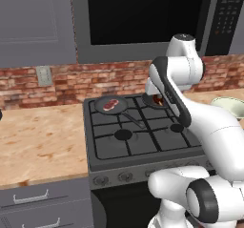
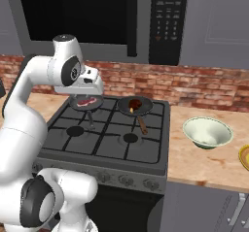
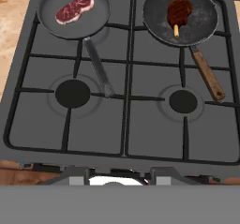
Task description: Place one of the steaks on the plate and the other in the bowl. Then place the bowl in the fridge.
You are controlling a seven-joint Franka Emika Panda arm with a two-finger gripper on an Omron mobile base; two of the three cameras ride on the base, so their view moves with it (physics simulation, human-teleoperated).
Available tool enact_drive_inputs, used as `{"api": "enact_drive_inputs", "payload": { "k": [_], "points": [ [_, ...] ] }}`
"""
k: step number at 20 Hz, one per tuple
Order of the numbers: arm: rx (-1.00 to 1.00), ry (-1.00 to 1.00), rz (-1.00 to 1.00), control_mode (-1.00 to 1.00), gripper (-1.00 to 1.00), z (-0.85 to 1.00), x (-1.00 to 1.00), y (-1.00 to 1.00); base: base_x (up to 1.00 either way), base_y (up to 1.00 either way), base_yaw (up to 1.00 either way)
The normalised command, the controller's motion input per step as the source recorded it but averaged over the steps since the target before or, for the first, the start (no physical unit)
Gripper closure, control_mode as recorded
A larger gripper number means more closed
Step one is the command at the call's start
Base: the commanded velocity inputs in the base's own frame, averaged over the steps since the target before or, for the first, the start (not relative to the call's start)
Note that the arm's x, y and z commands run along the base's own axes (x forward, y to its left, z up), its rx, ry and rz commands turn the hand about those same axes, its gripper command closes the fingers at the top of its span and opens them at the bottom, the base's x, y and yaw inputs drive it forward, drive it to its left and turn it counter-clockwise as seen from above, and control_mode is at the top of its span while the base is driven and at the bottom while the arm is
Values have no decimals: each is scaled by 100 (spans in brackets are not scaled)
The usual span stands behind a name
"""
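A red marbled steak (image 3: pixel 75 9) lies in a grey pan (image 3: pixel 51 3) on the back left burner. The darker steak (image 3: pixel 179 10) lies in a black pan (image 3: pixel 206 19) with a wooden handle, back right. My gripper (image 3: pixel 115 174) hangs above the stove, its fingers apart with nothing between them. In the right base view the hand (image 2: pixel 89 86) hovers over the left pan, well above it. The pale bowl (image 2: pixel 207 131) stands on the counter right of the stove, with the yellow plate (image 2: pixel 244 157) at the frame's edge beyond it. The fridge is out of view.
The gas stove (image 3: pixel 126 124) has two bare front burners. A black microwave (image 2: pixel 168 22) hangs above it against a brick wall. Wooden counter (image 1: pixel 43 141) runs left of the stove, and the pan handles point toward the front.
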Motion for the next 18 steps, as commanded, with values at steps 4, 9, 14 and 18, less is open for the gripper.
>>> {"api": "enact_drive_inputs", "payload": {
  "k": [4,9,14,18],
  "points": [
    [0,-3,0,-100,-100,0,-17,0,0,0,0],
    [1,0,0,-100,-100,-6,-28,8,0,0,0],
    [0,0,0,-100,-100,-8,-22,-5,0,0,0],
    [0,-6,0,-100,-100,-13,0,-28,0,0,0]
  ]
}}
